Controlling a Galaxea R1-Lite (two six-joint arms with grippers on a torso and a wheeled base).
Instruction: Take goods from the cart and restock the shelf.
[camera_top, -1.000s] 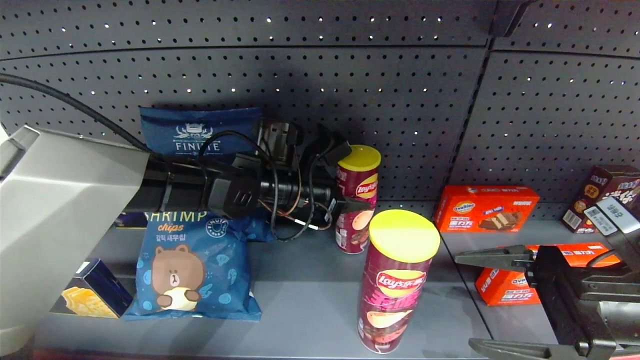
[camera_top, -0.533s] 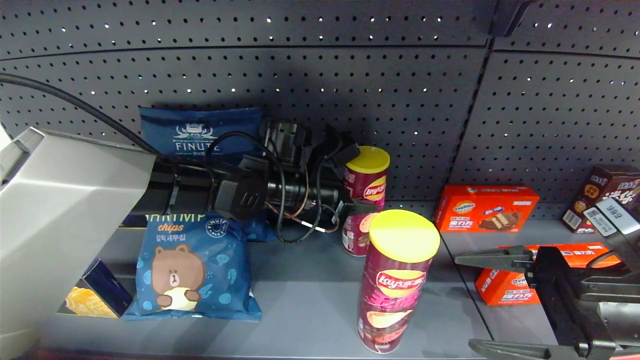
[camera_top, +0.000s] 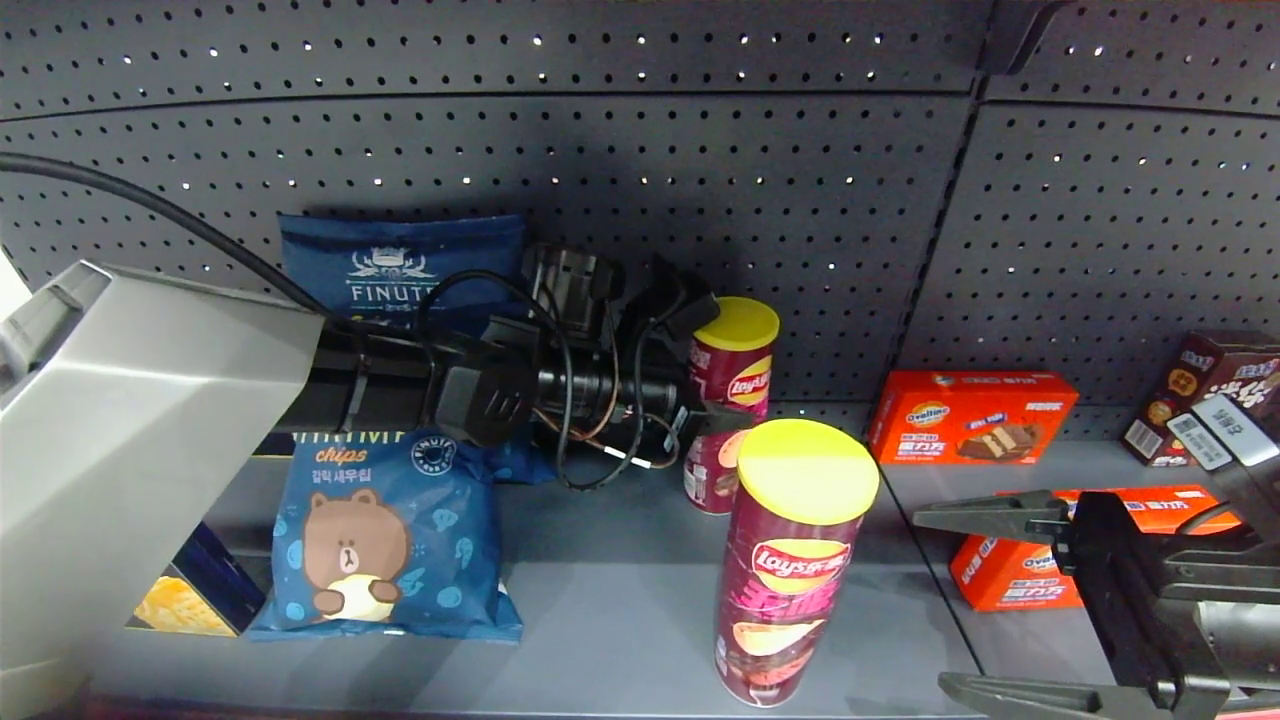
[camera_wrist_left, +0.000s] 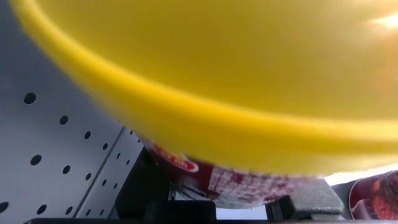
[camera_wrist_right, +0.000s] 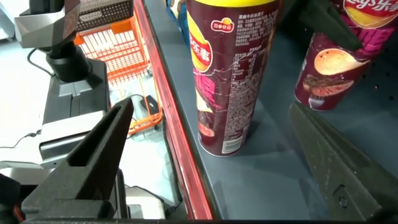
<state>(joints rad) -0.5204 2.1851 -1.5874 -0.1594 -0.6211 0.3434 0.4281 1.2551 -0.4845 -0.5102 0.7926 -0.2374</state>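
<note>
Presently, the left gripper (camera_top: 716, 412) is closed around the mid-body of the rear chip can (camera_top: 738, 370), which is upright at the back of the shelf (camera_top: 620, 600), close to the pegboard panel (camera_top: 700, 150). Whether its base touches the shelf cannot be told. The front chip can (camera_top: 795, 560) stands upright near the shelf edge. The right gripper (camera_top: 928, 600) is just beside it, jaws spread wide, holding nothing. A shrimp chips bag (camera_top: 390, 540) lies further left.
</note>
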